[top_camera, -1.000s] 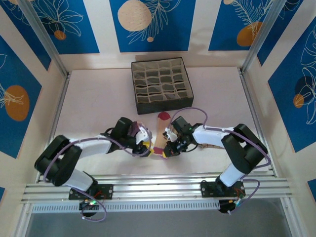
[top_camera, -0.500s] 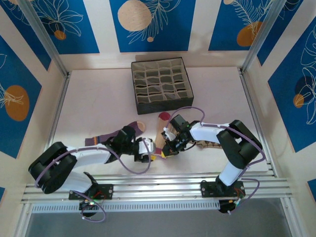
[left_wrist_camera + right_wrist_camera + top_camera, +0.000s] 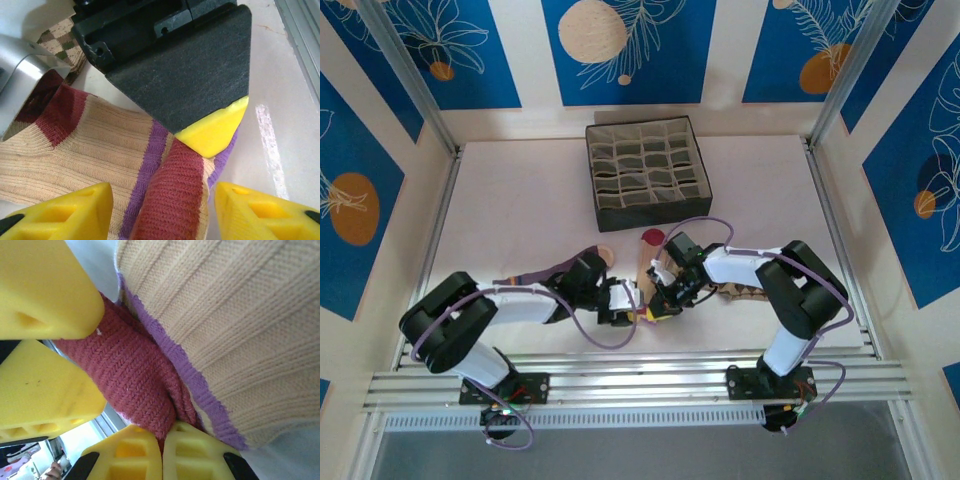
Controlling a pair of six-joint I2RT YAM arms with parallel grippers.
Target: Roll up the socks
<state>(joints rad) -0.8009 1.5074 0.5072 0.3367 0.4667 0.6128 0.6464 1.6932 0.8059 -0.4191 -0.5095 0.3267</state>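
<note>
Worked the first turn at the cuff. Had right end effector (image 3: 163, 439) pinched shut on beige sock's (image 3: 75, 145) maroon cuff (image 3: 170, 200), near the tabletop's (image 3: 520, 200) front edge. Had left end effector (image 3: 162, 202) open astride it. Called next, likely, for closing left and rolling toeward.

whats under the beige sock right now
White table shows around the beige sock. A diamond-patterned sock lies beside its maroon patch; whether it runs underneath is covered. The right claw, shut on the cuff, hides the spot below it.
</note>
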